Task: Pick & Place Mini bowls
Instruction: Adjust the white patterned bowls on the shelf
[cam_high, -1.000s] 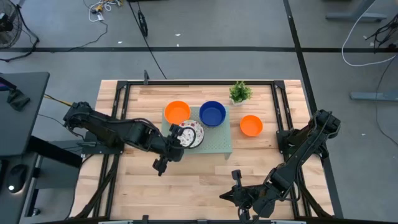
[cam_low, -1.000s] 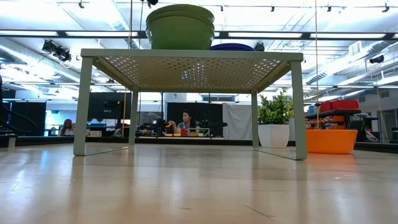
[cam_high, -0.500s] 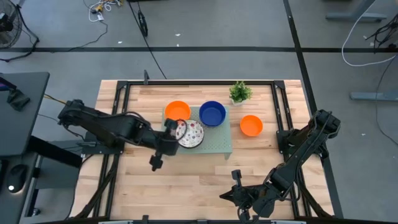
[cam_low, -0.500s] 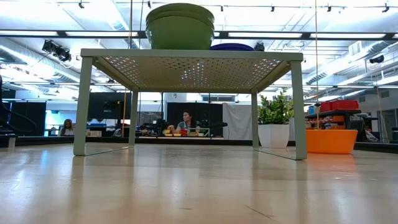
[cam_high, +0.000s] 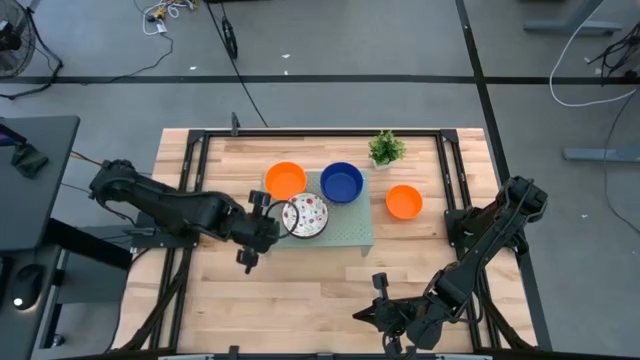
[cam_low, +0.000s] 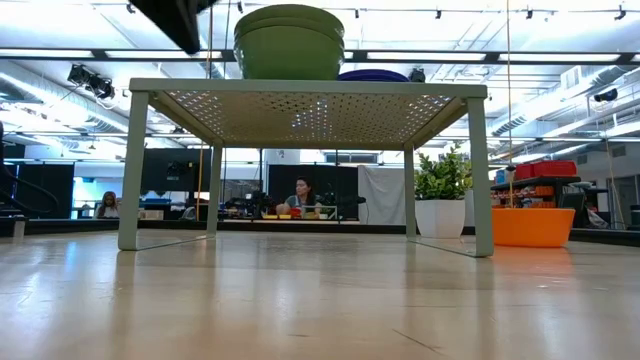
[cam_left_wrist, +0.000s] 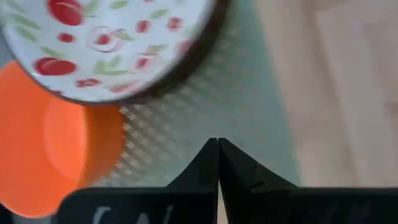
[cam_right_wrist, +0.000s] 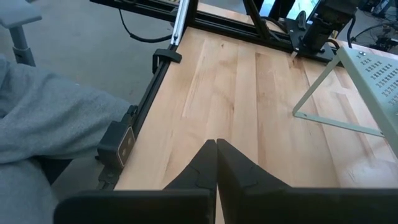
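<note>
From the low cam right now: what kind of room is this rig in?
Most likely an open robotics lab or workshop. Long ceiling strip lights run overhead, a person sits at a desk with monitors behind the pale green tray, and loose cables lie across the grey floor.

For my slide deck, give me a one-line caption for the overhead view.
Left gripper shut and empty beside the speckled bowl on the green tray.

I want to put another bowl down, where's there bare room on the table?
Bare wood: the near strip between the green tray and the right gripper. Crowded: the tray's top, with the white speckled bowl and blue bowl.
</note>
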